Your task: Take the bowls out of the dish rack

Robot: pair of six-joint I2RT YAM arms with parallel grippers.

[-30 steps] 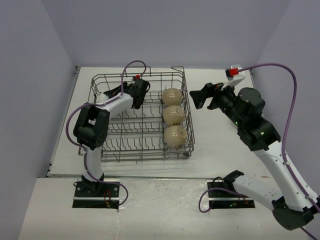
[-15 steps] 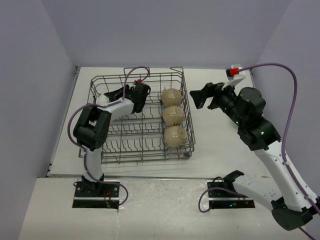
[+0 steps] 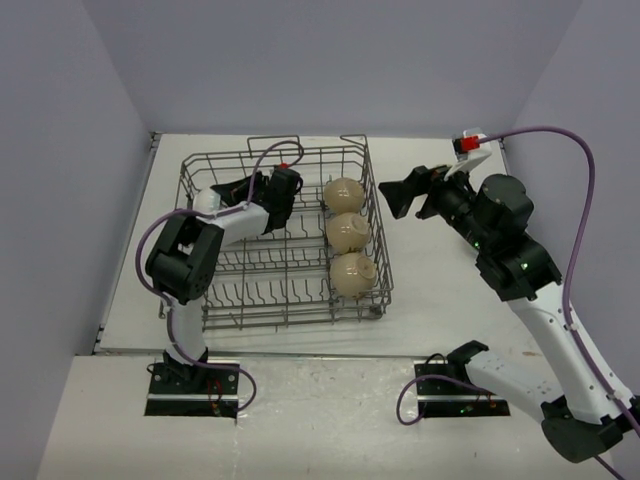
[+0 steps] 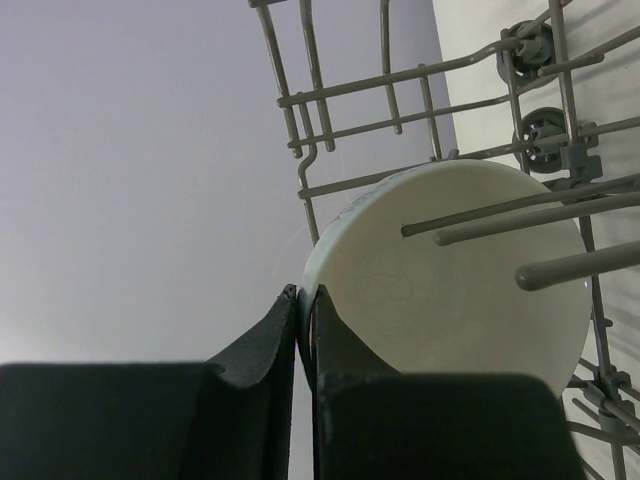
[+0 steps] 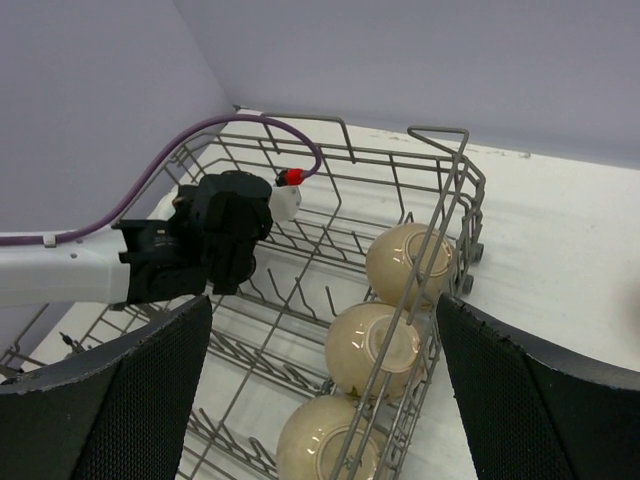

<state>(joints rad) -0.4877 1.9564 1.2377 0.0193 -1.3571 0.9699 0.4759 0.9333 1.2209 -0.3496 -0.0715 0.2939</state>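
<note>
Wire dish rack (image 3: 280,310) on a white bench (image 3: 440,290), plain lavender walls (image 3: 330,70) on three sides.
Along the rack's right side, three beige bowls (image 3: 347,230) in a row, tilted among the wires. In the rack's far half, left of that row, left hand (image 4: 299,305) pinched shut, tips gripping the rim of a white bowl (image 4: 460,270) standing on edge behind grey tines (image 4: 560,265). Just right of the rack, above the bench, right hand (image 3: 392,195) spread wide, gripping nothing.

Overhead, wrists: seemingly one shared dish rack (image 3: 270,285)
</note>
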